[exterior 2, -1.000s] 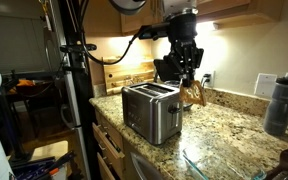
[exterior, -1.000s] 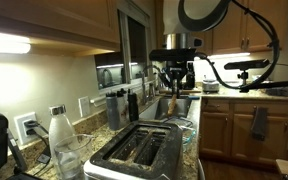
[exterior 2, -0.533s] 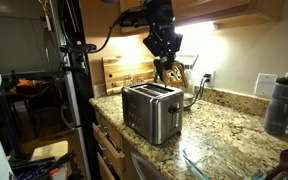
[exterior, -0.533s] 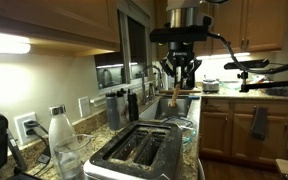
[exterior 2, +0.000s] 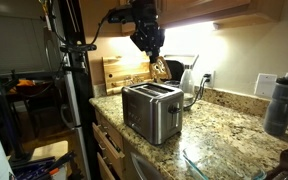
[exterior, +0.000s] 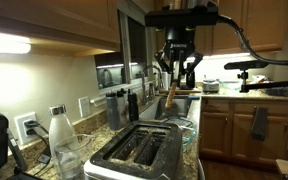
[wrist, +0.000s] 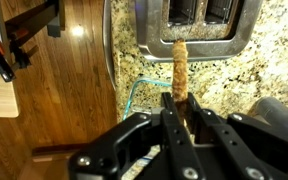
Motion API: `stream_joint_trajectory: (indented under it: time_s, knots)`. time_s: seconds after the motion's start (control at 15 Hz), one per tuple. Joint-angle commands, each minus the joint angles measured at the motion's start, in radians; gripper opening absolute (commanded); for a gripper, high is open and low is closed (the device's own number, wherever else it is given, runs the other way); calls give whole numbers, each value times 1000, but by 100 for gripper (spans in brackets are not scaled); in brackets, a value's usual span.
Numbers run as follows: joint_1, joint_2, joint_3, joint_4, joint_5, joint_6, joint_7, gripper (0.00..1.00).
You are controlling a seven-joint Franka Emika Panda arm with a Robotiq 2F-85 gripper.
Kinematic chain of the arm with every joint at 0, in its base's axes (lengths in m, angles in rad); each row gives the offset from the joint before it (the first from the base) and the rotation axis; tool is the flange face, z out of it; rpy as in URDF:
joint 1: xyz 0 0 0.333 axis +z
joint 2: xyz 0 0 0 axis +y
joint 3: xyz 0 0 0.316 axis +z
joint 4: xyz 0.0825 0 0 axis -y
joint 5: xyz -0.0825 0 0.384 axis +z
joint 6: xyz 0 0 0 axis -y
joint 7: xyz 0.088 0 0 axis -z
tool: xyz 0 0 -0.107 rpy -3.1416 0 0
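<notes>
So here a slice of toast [wrist: 179, 65] is pinched by its top end in the gripper [wrist: 179, 108], with the jaws clamped tight on it. Since only the upper bit is grabbed, most of the slice hangs free below the fingers, which probably keeps the fingers well clear of whatever sits underneath. It's carried upright and edge-on rather than flat, and in the wrist view the thin edge is seen pointing down toward the slots of the toaster [wrist: 246, 25]. In both exterior views the toast [exterior 2: 159, 70] [exterior: 170, 95] is up in the air, above the toaster [exterior 2: 152, 110] [exterior: 144, 150] and not touching it; a clear gap is visible between the two. The gripper [exterior 2: 152, 50] [exterior: 177, 72] is aimed a little off straight down, which looks like the reason the slice dangles at a slight tilt. The toaster is parked near the front edge of the granite countertop [exterior 2: 234, 125], easily reached from above. Behind it a wooden cutting board [exterior 2: 119, 72] is leaned against the wall, likely just to keep it out of the way. A water bottle [exterior 2: 277, 103] is stood well off to the side, and a glass dish [exterior 2: 209, 165] is left near the counter's edge.
</notes>
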Motion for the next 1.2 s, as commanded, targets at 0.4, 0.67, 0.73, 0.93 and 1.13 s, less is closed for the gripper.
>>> stream_joint_trajectory:
  time_s: [0.4,0.67,0.73,0.93,1.13]
  knots:
    - [58,17,3,-43,118,36,-61,4]
    - [64,64,-11,-43,165,69,-116,4]
    - [67,81,-14,-38,181,80,-134,4]
    - [68,137,-13,-19,222,105,-179,4]
    - [70,185,-15,-8,258,121,-215,4]
